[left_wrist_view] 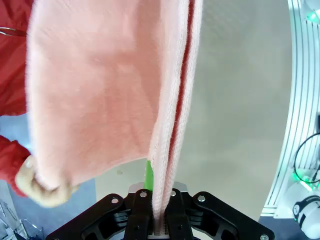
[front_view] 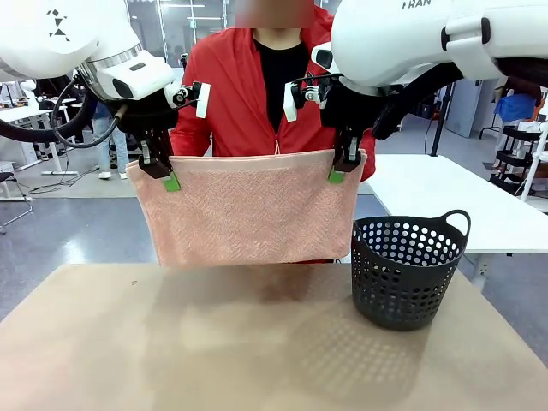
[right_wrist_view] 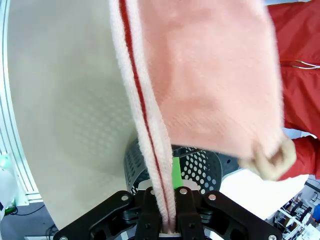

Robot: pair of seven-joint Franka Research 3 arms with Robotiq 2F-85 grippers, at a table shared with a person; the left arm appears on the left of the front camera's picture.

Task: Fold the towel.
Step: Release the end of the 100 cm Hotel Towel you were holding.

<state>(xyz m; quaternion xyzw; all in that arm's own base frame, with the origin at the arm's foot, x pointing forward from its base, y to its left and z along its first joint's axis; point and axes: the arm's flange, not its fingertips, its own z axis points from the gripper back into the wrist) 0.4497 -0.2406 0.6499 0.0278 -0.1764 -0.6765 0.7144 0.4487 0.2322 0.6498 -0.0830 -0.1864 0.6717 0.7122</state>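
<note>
Towel [front_view: 253, 210]: salmon-pink, herringbone texture, hung spread wide in the air above the far side of the table [front_view: 214, 342], in front of the person's red jacket [front_view: 231, 77]. The left gripper [front_view: 167, 178] was clamped on its top left corner and the right gripper [front_view: 341, 171] on its top right corner. In the wrist views the towel showed two parted layers. One hand [left_wrist_view: 42, 182] pinched the far layer, as did the other hand [right_wrist_view: 272, 162]. The table was tan, with a dark perforated basket [front_view: 409, 270] at the right. Beyond were a grey floor and white tables.
</note>
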